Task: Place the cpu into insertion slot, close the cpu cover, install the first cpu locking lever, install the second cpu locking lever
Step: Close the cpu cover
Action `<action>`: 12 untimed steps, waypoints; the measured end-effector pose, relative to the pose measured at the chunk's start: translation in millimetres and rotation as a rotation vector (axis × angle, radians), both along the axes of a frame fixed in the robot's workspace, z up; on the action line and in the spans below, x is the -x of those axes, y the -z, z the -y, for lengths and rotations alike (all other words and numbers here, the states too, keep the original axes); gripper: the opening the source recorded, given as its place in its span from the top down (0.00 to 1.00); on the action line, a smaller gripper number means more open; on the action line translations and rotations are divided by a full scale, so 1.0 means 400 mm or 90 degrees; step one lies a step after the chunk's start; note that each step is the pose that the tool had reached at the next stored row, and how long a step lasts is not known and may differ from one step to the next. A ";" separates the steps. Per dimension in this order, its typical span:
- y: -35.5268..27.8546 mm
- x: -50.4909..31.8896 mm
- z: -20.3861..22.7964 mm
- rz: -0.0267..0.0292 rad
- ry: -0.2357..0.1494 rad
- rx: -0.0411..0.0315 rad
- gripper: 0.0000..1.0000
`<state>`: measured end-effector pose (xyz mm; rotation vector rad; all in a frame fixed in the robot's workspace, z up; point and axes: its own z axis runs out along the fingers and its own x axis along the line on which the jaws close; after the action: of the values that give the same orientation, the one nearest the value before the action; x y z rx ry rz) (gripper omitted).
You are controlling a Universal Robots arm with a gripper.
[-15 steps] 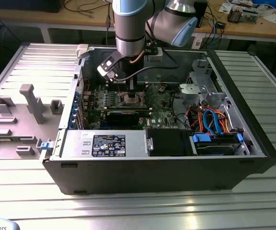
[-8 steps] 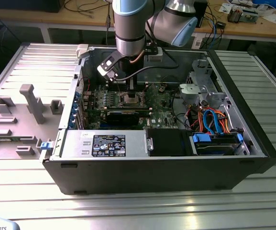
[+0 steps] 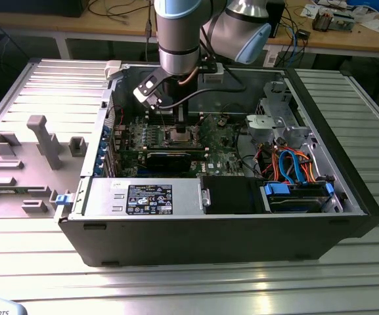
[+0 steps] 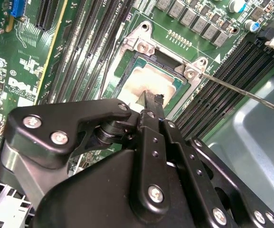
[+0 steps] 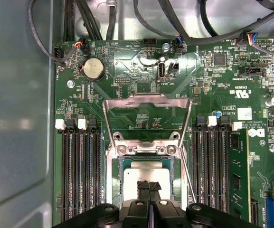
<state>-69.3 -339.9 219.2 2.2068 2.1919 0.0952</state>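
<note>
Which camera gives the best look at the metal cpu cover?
The first wrist view: the cpu cover shows whole, a silvery frame swung open off the insertion slot. In the second wrist view its hinged edge shows, foreshortened. In the exterior view it is too small to make out.

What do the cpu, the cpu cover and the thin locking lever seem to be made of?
The cpu: probably a metal top, matte silver-grey, dully reflecting. The cpu cover: apparently stamped sheet metal, bright silvery sheen, thin bent edges. The locking lever: seemingly steel wire, thin, polished, with a glint along it.
</note>
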 end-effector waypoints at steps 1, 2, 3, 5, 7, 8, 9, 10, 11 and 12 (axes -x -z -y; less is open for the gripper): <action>0.000 0.000 0.000 0.0001 0.000 0.0008 0.89; 0.000 0.000 0.000 0.0001 0.000 0.0014 0.89; 0.000 0.000 0.000 0.0001 0.000 0.0017 0.89; 0.000 0.000 0.000 0.0001 0.000 0.0023 0.89; 0.000 0.000 0.000 0.0001 0.000 0.0030 0.89; 0.000 0.000 0.000 0.0001 0.000 0.0034 0.89; 0.000 0.000 0.000 0.0001 0.000 0.0037 0.89; 0.000 0.000 0.000 0.0001 0.000 0.0041 0.89; 0.000 0.000 0.000 0.0001 0.000 0.0044 0.89; 0.000 0.000 0.000 0.0001 0.000 0.0049 0.89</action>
<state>-69.3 -339.8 219.3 2.2029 2.1884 0.0868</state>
